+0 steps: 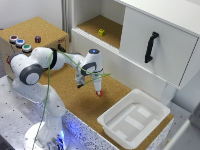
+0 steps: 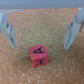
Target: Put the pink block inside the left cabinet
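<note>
- We see the gripper (image 2: 42, 31) released, its two fingers (image 2: 8, 31) spread wide apart and touching nothing.
- We find the pink block (image 2: 38, 55) resting on the cork surface (image 2: 45, 17), between the two fingers and apart from both; black letters H and A show on its front side and upper face, respectively.
- In the exterior view, we locate the pink block (image 1: 99, 93) on the cork tabletop (image 1: 75, 97), just beyond the gripper (image 1: 80, 84).
- We note the left cabinet (image 1: 97, 25) open at the back, well apart from the block, with a small yellow block (image 1: 101, 32) on its cork floor.
- We see a white door (image 1: 155, 45) with a black handle (image 1: 151, 47) on the exterior view's right of that compartment.
- We see a white tray (image 1: 132, 120) near the tabletop's front edge, toward the exterior view's right of the block.
</note>
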Controlling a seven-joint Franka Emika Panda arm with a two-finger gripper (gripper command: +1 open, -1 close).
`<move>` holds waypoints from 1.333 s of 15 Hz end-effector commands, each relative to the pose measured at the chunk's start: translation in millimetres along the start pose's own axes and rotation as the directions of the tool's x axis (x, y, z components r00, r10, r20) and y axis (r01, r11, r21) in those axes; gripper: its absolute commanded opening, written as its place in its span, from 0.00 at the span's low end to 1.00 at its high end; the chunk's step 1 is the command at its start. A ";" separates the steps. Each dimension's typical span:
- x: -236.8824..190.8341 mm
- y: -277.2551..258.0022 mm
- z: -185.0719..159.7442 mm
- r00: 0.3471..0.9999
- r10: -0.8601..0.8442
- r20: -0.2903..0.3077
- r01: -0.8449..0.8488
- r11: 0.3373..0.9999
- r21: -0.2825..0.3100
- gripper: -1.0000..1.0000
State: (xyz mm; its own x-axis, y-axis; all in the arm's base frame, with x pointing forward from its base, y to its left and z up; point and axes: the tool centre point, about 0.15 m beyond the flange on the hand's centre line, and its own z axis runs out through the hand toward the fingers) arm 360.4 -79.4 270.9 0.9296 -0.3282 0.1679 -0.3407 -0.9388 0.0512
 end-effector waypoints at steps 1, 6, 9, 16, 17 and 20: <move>7.1 9.3 23.6 0.958 -0.288 -0.001 0.288 0.956 -0.054 1.00; 8.8 11.4 64.1 0.958 -0.288 0.003 0.287 0.957 0.029 1.00; 8.0 -0.2 77.9 0.961 -0.278 0.003 0.277 0.958 0.068 1.00; 18.3 -11.4 81.7 0.968 -0.249 -0.020 0.250 0.967 0.054 0.00; 17.7 -12.2 81.6 0.968 -0.249 -0.019 0.250 0.967 0.048 0.00; 14.5 -13.9 73.7 0.973 -0.232 -0.009 0.232 0.972 0.034 0.00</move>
State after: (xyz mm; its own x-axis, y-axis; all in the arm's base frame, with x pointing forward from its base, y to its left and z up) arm 380.2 -83.8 204.8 0.9821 -0.0777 0.1714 -0.0888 -0.9944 0.0581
